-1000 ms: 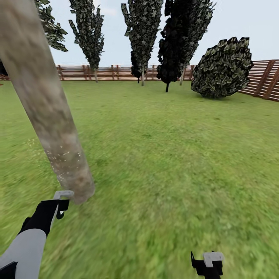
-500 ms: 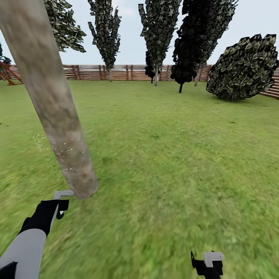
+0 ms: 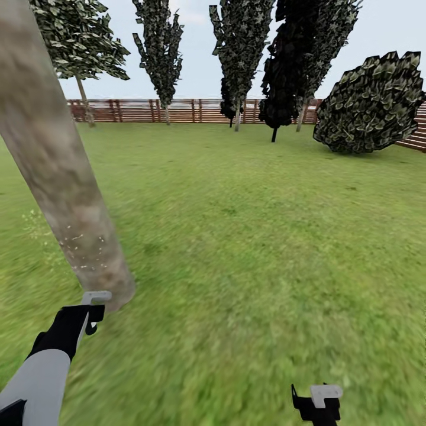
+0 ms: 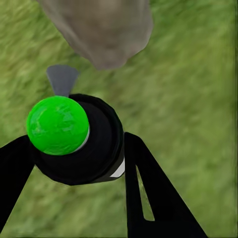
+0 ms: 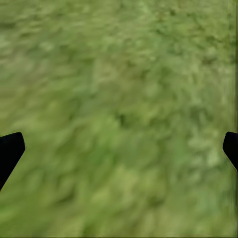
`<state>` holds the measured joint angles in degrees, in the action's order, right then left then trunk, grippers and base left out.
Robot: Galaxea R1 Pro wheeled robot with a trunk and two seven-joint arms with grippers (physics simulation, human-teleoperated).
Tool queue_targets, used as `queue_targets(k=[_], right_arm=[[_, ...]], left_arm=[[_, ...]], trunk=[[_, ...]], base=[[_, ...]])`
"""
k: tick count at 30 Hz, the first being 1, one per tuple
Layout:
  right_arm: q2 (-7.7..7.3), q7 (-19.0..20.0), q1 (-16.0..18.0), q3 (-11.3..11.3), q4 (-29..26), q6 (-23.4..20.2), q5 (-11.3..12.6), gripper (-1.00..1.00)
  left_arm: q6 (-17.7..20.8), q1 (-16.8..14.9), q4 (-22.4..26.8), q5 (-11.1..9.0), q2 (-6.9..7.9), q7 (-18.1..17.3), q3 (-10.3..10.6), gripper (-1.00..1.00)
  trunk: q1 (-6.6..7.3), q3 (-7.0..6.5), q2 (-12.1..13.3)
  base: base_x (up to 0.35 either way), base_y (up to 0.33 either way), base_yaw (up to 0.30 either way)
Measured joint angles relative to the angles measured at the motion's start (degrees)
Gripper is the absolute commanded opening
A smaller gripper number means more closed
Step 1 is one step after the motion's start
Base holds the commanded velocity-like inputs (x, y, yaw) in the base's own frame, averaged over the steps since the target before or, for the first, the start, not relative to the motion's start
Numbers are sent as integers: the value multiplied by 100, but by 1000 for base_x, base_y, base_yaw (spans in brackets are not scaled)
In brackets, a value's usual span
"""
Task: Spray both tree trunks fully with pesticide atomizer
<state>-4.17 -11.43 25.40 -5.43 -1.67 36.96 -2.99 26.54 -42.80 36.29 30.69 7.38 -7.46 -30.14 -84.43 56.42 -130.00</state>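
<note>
Left wrist view shows the pesticide atomizer (image 4: 79,144) clamped between the dark fingers (image 4: 148,193) of the left gripper (image 4: 74,158): a dark round body seen end-on, capped here by a glossy green dome, with a small grey nozzle pointing at the base of the tree trunk (image 4: 99,29) just beyond it; in the head view the left gripper (image 3: 89,310) sits just beside the foot of that tree trunk (image 3: 59,171), a leaning column of mottled tan-grey bark flecked with pale specks low down, which I take for spray. So pickup looks done and spraying of this trunk under way; how much of it is covered I cannot tell, and a second tree (image 3: 77,41) by the fence (image 3: 177,110) probably remains. Right gripper (image 5: 119,148) hangs wide and empty over blurred, tufty lawn (image 3: 266,236); near-black cone trees (image 3: 296,53) and a round bush (image 3: 373,100) stand well apart.
</note>
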Motion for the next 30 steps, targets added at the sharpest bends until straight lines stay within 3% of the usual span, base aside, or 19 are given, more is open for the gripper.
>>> queue_targets(k=[10, 25, 30], right_arm=[[21, -9, 0, -2, 0, 2, 14, 100], [21, -5, 0, -1, 0, 3, 11, 100], [4, -1, 0, 5, 0, 4, 4, 100]], left_arm=[[0, 0, 0, -4, 2, 0, -9, -100], [9, 0, 0, -11, 0, 0, 0, -100], [9, 0, 0, -2, 0, 0, 8, -100]], trunk=[[0, 29, 0], [0, 112, 0], [0, 121, 0]], base=[[163, -239, 140], [20, -16, 217], [199, -160, 35]])
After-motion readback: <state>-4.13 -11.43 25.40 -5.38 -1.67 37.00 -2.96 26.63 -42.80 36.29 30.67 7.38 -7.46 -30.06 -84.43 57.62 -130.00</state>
